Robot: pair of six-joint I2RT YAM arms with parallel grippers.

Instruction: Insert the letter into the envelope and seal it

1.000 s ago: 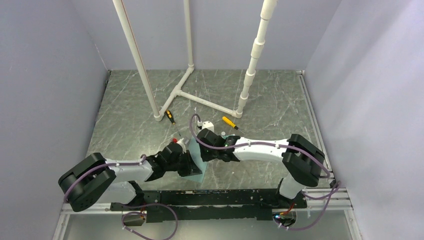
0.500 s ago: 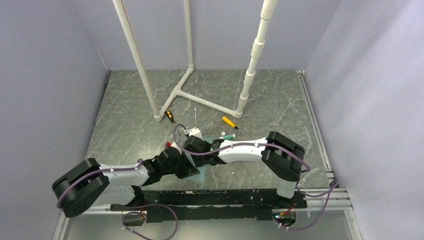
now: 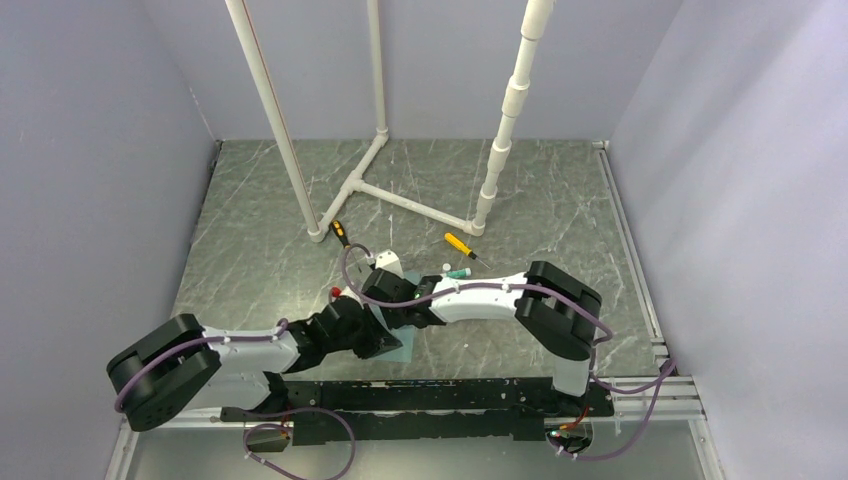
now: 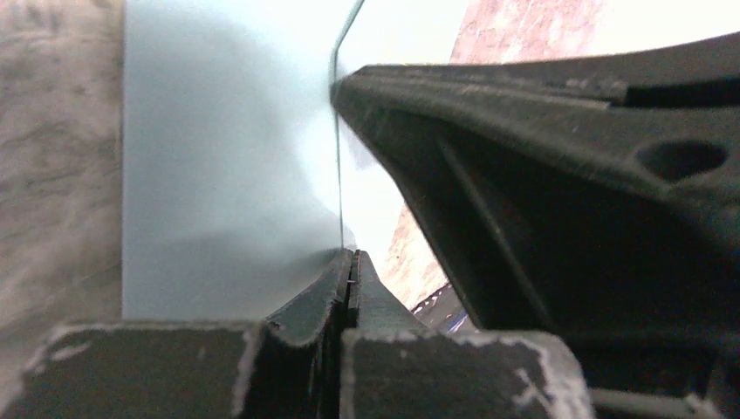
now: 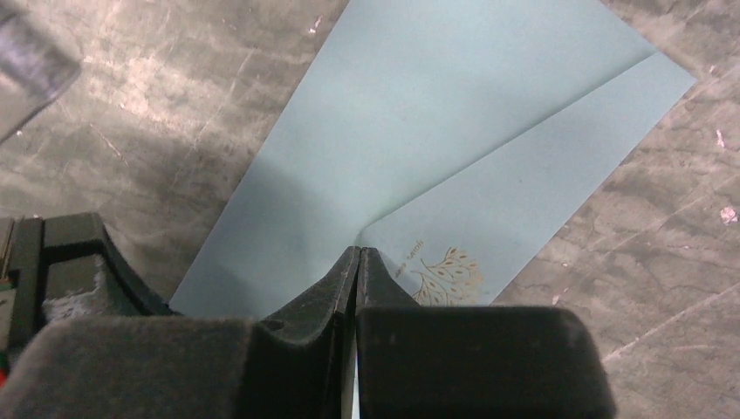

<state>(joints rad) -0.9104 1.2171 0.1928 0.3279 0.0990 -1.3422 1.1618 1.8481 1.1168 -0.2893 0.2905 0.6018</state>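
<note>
- Table (image 3: 560, 190): the envelope (image 3: 399, 352) lies flat near my edge, right between the 2 arms, so both can reach it.
- Envelope up close: the flap (image 5: 524, 192) is folded down over the body. I can't see the letter anywhere, so I reckon it's inside already.
- Left gripper (image 4: 351, 262): jaws fully closed, pressing down on top of the envelope, I'd guess to stop it sliding.
- Right gripper (image 5: 359, 257): jaws closed with nothing between them, tips right at the flap's point. Looks like it's there to press the seal down.
- A screwdriver (image 3: 459, 244) sits farther back, well apart from all this.
</note>
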